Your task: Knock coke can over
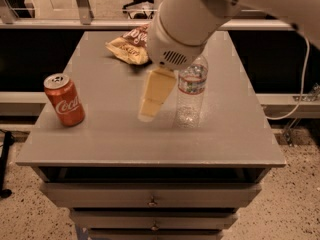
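The coke can is red-orange with white script and a silver top. It stands upright near the left edge of the grey table. My gripper hangs from the big white arm over the middle of the table, its cream-coloured fingers pointing down. It is to the right of the can with a clear gap between them, and just left of the clear plastic water bottle. It holds nothing that I can see.
A brown chip bag lies at the back of the table, partly hidden by the arm. The table has drawers below its front edge. A white cable runs down at the right. Railings and floor lie behind.
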Tool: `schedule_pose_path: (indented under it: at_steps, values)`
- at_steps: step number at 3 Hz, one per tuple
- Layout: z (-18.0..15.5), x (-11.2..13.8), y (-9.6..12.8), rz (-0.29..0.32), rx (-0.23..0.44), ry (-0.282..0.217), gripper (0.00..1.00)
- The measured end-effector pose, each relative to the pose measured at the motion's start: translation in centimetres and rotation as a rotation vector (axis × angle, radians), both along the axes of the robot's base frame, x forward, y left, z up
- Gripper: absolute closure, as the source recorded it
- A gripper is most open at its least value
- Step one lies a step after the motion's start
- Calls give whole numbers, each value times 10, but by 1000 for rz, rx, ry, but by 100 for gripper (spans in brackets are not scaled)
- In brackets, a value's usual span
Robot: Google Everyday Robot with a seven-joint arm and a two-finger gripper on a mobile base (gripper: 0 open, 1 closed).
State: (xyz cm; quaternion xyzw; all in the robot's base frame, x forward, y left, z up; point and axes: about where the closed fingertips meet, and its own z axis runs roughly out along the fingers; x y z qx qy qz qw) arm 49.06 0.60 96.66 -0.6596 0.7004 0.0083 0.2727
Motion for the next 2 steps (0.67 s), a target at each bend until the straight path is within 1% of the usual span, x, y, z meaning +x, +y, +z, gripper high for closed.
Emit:
schedule_pose_path:
  at_steps: [1,2]
  values:
    - [-26,7,50,38,91,72,0]
    - [-26,7,51,38,92,71,0]
